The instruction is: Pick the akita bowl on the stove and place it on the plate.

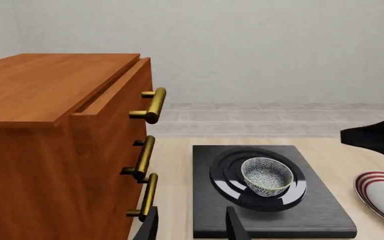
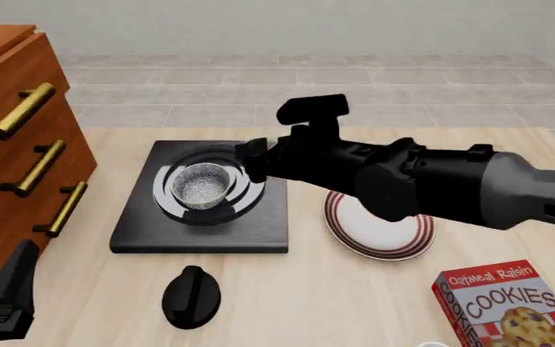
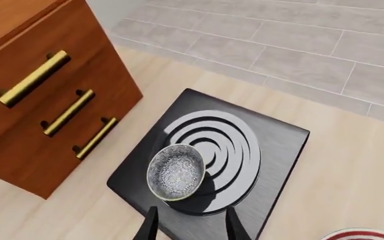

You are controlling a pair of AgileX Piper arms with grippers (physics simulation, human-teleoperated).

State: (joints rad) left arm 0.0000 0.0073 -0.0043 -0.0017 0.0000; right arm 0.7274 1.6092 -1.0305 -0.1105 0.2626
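On the stove (image 2: 200, 210) I see the akita bowl (image 2: 201, 184) sitting upright on the burner rings, slightly toward the cabinet side of their centre. My right gripper (image 3: 188, 224) hangs above the slab near the bowl, its fingers spread apart with nothing between them, not touching the bowl. My left gripper (image 1: 192, 225) is low beside the wooden drawer cabinet (image 2: 12, 144), jaws released and empty. Just right of the stove lies the plate (image 2: 379, 231), bare. Nearer me are a black knob (image 2: 191, 296) and a cookie box (image 2: 509, 307).
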